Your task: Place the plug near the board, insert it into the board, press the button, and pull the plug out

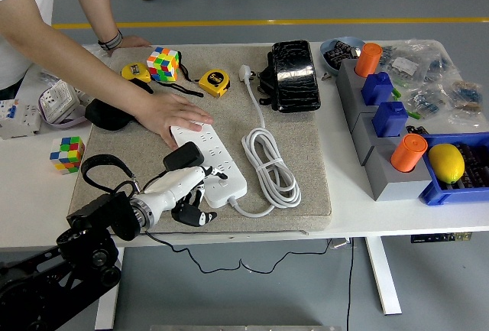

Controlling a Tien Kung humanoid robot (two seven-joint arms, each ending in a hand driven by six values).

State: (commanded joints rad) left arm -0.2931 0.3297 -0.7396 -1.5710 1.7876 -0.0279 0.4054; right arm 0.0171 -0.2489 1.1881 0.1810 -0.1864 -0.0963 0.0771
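The left hand (186,197) reaches in from the lower left over the grey mat (306,163) that covers the middle of the worktop (382,216). Its white-shelled palm lies against the near left edge of the white power strip (208,160), and its dark fingers (191,216) curl downward at the mat's near edge. They are not clenched on anything.

The black plug (183,158) sits on the power strip's left side, tilted, just above the robot's thumb side. It appears to rest at or in a socket, though full seating cannot be confirmed. Its black cable (103,169) loops off to the left and runs back towards the robot's arm.

A person's hand (172,113) lies flat on the far end of the power strip, evidently to pin it down so that it does not slide or lift while the plug is worked. The person's other hand (130,41) rests on the worktop's far edge.

The strip's own white cord (269,164) is coiled just to its right, clear of the working side. The right hand is not visible.

Judgement: the task stands at the button-press stage; the button press and the pull-out are not yet done.
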